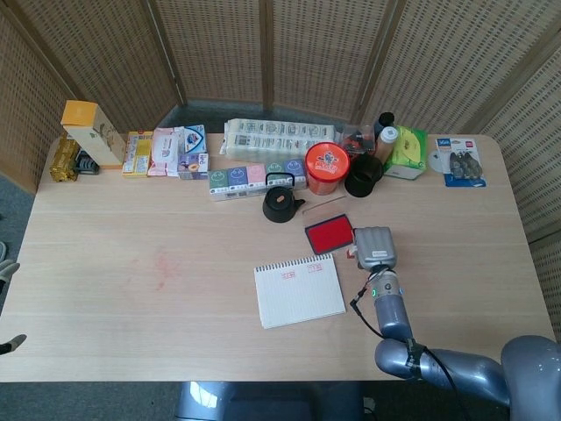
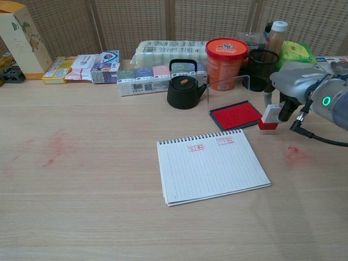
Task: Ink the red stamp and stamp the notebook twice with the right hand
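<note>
- Right hand (image 2: 296, 89): one, at the table's right side, just right of the ink pad; in the head view (image 1: 375, 246) its back faces the camera. Fingers curl down around the stamp's white handle.
- Stamp (image 2: 269, 117): one, white upper part with a red base, held by the right hand. Its base sits at table level just beside the pad's right corner; whether it touches the tabletop cannot be told.
- Ink pad (image 2: 236, 115): one, open, red surface in a dark frame, with its clear lid (image 2: 228, 84) standing up behind it. It lies between the kettle and the right hand, just beyond the notebook's far right corner.
- Notebook (image 2: 215, 168): one, spiral-bound, open on the table (image 2: 81, 206) near its middle, slightly rotated. Two red imprints (image 2: 196, 147) (image 2: 225, 142) sit side by side along its top edge.
- Kettle (image 2: 184, 89): one, small, black, left of the pad.
- Tub (image 2: 226, 60): one, orange, with a red lid, behind the pad.
- Black cup (image 2: 261, 70): one, right of the tub.
- Back row: assorted boxes and packets along the far edge; not countable with certainty.
- Red smudges (image 2: 54, 149): on the tabletop at left, and one (image 2: 292, 150) below the right hand.
- Left hand: only its fingertips visible, at the left edge of the head view.
</note>
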`<state>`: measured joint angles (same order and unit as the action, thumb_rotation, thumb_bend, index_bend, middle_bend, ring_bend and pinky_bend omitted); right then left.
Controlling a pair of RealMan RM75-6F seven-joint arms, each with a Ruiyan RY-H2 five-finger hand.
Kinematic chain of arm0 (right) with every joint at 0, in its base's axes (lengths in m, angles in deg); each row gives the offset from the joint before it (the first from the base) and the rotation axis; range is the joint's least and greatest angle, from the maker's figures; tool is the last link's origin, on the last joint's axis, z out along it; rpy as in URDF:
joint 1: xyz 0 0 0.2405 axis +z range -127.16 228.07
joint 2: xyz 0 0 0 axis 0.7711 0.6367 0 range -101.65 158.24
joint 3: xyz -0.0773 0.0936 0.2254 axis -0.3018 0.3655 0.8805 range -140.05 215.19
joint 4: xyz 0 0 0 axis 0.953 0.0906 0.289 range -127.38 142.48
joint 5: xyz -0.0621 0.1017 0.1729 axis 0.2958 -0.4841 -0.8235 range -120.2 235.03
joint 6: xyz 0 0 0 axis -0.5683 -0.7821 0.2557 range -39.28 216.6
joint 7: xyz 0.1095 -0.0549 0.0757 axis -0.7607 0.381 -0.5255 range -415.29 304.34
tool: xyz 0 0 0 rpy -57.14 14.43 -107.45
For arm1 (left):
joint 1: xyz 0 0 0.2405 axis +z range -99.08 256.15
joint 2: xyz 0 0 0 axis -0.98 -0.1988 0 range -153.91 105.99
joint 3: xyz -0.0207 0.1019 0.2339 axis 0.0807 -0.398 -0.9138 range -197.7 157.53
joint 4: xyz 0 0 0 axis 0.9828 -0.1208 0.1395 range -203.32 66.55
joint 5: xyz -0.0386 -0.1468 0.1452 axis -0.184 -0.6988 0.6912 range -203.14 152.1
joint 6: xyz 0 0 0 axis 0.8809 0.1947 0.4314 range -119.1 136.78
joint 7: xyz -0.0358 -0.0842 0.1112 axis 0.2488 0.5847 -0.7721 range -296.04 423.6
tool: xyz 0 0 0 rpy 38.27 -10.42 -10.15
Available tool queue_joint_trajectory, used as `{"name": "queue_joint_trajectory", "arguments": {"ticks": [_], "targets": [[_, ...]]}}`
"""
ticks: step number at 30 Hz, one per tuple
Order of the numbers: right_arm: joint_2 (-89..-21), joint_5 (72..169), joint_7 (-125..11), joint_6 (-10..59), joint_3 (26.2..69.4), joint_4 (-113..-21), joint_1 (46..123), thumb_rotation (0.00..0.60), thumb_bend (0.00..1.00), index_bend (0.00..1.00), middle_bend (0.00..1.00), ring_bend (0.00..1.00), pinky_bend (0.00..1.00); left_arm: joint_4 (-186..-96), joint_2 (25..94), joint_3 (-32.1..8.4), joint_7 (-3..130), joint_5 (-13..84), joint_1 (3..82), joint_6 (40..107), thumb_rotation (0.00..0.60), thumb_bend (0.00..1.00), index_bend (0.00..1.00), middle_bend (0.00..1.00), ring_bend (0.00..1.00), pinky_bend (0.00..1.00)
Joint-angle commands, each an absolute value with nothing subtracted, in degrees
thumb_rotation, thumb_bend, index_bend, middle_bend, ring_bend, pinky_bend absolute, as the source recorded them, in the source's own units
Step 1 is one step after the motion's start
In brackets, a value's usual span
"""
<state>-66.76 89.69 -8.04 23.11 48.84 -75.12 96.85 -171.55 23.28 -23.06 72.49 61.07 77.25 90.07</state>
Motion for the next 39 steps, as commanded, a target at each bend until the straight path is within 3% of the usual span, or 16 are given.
{"name": "queue_joint_trajectory", "arguments": {"ticks": [1,5,13,39], "targets": [[-67.0,90.2,-8.8,23.6,48.6,-74.0,96.4,0.6,0.48,0.72,1.0,0.98,1.0,-171.6,23.3,-23.1,72.4,61.1,77.3,90.1,0.6,0.0,0.0,0.0,0.0,0.01],[-67.0,90.6,-9.8,24.2,48.3,-72.6,95.8,0.6,0.47,0.71,1.0,0.98,1.0,-171.6,23.4,-23.1,72.3,61.1,77.3,90.0,0.6,0.0,0.0,0.0,0.0,0.01],[-66.0,89.6,-11.4,26.1,48.8,-71.8,94.8,0.6,0.4,0.58,1.0,0.98,1.0,-171.8,23.5,-23.1,71.7,61.0,77.2,89.8,0.6,0.0,0.0,0.0,0.0,0.01],[-64.7,90.6,-12.4,27.4,48.5,-73.0,94.1,0.6,0.35,0.45,1.0,0.98,1.0,-171.9,23.5,-23.2,71.6,61.4,77.4,90.3,0.6,0.0,0.0,0.0,0.0,0.01]]}}
